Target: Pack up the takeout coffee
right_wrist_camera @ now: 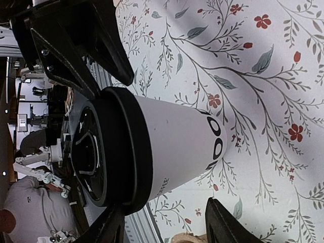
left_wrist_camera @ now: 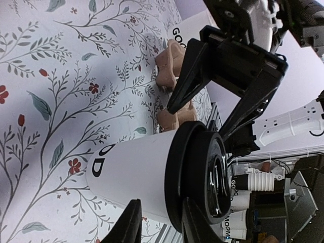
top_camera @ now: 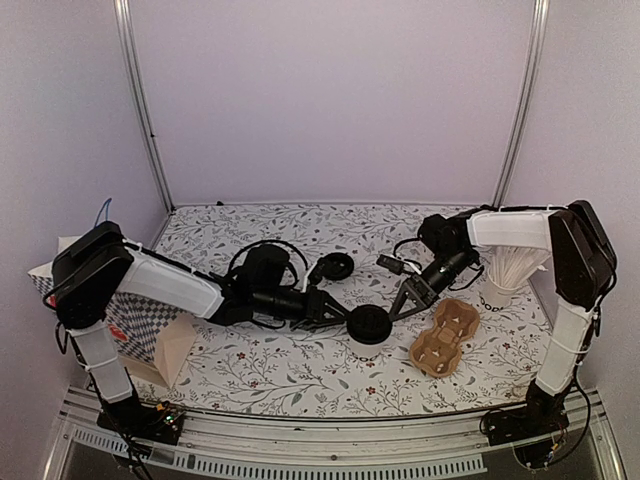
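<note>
The takeout coffee, a white paper cup with dark lettering and a black lid, stands on the floral table between my two grippers. My left gripper is mostly shut just left of it, and my right gripper is open just right of it; neither holds the cup. In the left wrist view the cup fills the space beyond my mostly shut left gripper, with the right gripper spread behind it. In the right wrist view the cup lies beyond my open right gripper.
A brown cardboard cup carrier lies right of the cup and also shows in the left wrist view. A loose black lid lies behind. A white cup of sticks stands far right. A paper bag and a checkered box sit at the left.
</note>
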Controlling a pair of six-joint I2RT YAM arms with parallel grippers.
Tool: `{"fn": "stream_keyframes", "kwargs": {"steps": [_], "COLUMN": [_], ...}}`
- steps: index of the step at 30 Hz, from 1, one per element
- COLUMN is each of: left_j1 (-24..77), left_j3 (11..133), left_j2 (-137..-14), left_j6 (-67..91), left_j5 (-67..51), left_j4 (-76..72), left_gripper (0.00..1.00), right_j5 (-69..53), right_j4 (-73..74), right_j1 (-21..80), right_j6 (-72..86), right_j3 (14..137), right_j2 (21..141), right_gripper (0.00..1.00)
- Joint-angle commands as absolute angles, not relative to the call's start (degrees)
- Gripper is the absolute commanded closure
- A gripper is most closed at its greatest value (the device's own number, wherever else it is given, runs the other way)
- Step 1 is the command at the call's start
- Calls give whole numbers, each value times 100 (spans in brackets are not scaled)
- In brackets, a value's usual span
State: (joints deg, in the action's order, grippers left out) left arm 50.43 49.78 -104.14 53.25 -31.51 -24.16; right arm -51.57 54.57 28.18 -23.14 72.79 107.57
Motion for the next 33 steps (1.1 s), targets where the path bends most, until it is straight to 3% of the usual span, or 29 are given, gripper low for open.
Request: {"fn": "stream_keyframes", "kwargs": {"steps": [1,7,11,22,33], "left_j1": [4882,4752,4758,4780,5130], "left_j3": [4679,4708,5005,6001,6143], "left_j2": [-11295,-11475,-11152,-10263,-9868], "left_j6": [5153,4958,4613,3997,3650], "left_j5": [-2560,-2721,-2569,-1883,-1482], "left_j4": [-1052,-1077,-1081,-1448,-985], "left_gripper": [72,73,72,49,41], "right_j5": [-3598,-3554,-4282,-5396,-5101], "right_j4": [4959,4975,5107,5488,5552], "right_j1": [2968,2988,2988,2991,2988], "right_j6": [-1996,-1958,-2246,-2968,-3159], "right_j3": [6951,6994,7062,7108,7111], "right_j2": [11374,11312,11038,10218,9820], "right_gripper": [47,50,50,38,35]}}
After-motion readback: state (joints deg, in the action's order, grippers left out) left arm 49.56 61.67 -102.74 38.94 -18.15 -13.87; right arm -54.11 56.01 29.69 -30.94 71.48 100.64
